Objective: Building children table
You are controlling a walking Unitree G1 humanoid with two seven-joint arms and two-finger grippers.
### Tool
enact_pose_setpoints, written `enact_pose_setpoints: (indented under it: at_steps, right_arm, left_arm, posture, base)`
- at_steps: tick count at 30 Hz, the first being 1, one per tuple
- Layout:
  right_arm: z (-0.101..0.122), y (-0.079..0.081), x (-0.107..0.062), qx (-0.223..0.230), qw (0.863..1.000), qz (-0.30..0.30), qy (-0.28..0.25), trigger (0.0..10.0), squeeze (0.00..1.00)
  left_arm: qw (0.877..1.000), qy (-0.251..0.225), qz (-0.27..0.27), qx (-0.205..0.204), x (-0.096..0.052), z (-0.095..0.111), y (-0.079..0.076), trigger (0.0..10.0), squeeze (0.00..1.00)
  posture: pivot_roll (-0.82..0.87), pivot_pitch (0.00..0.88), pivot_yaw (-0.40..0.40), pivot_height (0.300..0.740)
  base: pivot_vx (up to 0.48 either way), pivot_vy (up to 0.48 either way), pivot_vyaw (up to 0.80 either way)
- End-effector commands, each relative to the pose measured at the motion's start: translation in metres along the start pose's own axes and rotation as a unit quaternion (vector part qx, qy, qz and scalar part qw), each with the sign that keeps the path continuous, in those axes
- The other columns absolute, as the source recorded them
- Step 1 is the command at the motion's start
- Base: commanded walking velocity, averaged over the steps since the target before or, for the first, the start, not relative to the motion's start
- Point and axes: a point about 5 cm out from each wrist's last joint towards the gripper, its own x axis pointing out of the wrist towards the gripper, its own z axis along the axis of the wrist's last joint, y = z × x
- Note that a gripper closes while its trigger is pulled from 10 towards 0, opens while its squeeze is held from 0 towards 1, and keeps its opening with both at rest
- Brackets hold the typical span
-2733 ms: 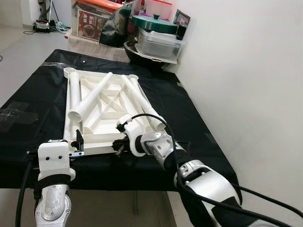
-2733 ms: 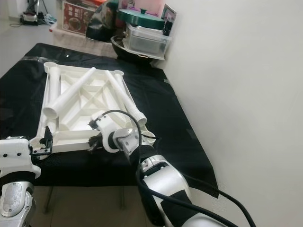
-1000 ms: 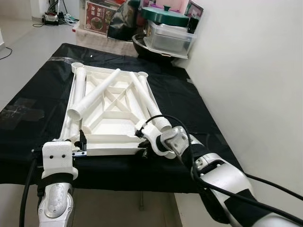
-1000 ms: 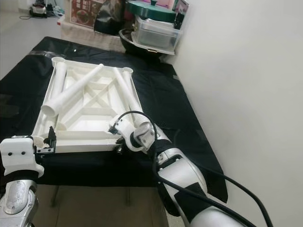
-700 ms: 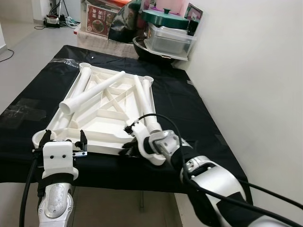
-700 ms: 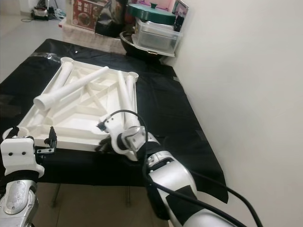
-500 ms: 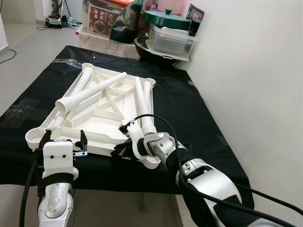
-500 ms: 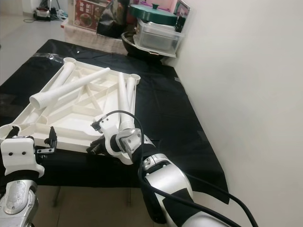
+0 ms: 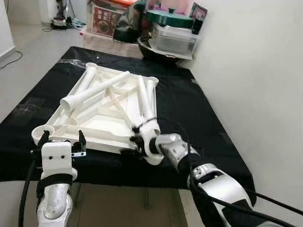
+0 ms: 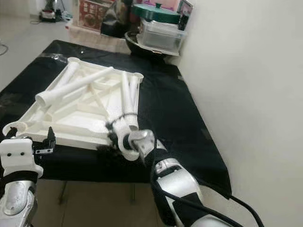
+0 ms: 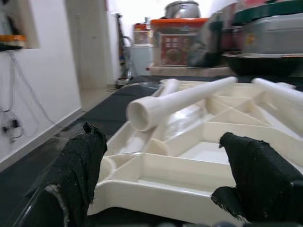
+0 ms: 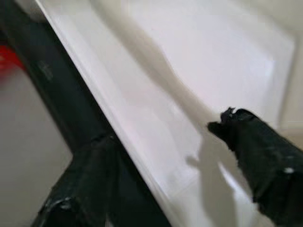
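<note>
The white tabletop (image 9: 97, 127) lies upside down on the black-clothed table (image 9: 194, 109). One loose white leg (image 9: 94, 90) rests diagonally across it, and three more legs (image 9: 146, 99) lie along its sides. My right gripper (image 9: 137, 143) is at the near right corner, its fingers (image 12: 260, 161) astride the rim and open. My left gripper (image 9: 62, 140) stands open just short of the near left corner socket (image 9: 40, 134). In the left wrist view the gripper's two fingers (image 11: 80, 165) are spread, with the tabletop's near edge (image 11: 156, 182) beyond them.
A white wall (image 9: 255, 71) runs along the right side of the table. At the far end are a clear box with a green lid (image 9: 175, 35), a black bowl (image 9: 150, 49) and other clutter. Bare black cloth lies to the right of the tabletop.
The tabletop has swung round on the cloth, its near end going left, with my right gripper at its near rim. That gripper has slid to the near right corner. The camera shifted too.
</note>
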Motion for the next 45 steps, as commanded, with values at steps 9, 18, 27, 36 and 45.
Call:
enact_pose_setpoints:
  at_steps: [9, 18, 27, 36, 45]
  right_arm:
    - [0.071, -0.008, -0.026, 0.071, 0.979, -0.028, -0.191, 10.0, 1.0]
    - [0.045, -0.044, -0.037, 0.1, 0.949, -0.25, -0.163, 10.0, 0.0]
    - [-0.017, -0.037, -0.036, 0.199, 0.934, -0.295, -0.037, 10.0, 0.0]
    - [-0.036, -0.033, -0.027, 0.282, 0.909, -0.308, -0.003, 10.0, 0.0]
    - [-0.032, -0.031, -0.025, 0.294, 0.902, -0.315, -0.014, 10.0, 0.0]
  left_arm:
    - [1.0, 0.006, -0.015, -0.003, -0.003, -0.001, -0.001, 10.0, 0.0]
    - [1.0, 0.008, -0.019, -0.002, -0.003, -0.002, 0.0, 10.0, 0.0]
    - [1.0, 0.013, -0.022, 0.001, -0.004, -0.004, 0.001, 10.0, 0.0]
    - [1.0, 0.014, -0.026, 0.007, -0.005, -0.004, 0.002, 10.0, 0.0]
    - [1.0, 0.015, -0.024, 0.009, -0.005, -0.004, 0.003, 10.0, 0.0]
  posture:
    - [0.23, 0.0, -0.195, 0.74]
    - [0.24, 0.0, -0.194, 0.74]
    - [0.23, 0.0, -0.191, 0.74]
    - [0.24, 0.0, -0.189, 0.74]
    - [0.24, 0.0, -0.192, 0.74]
  base:
    - [0.0, 0.0, 0.0]
    - [0.0, 0.0, 0.0]
    - [0.0, 0.0, 0.0]
    - [0.0, 0.0, 0.0]
    - [0.0, 0.0, 0.0]
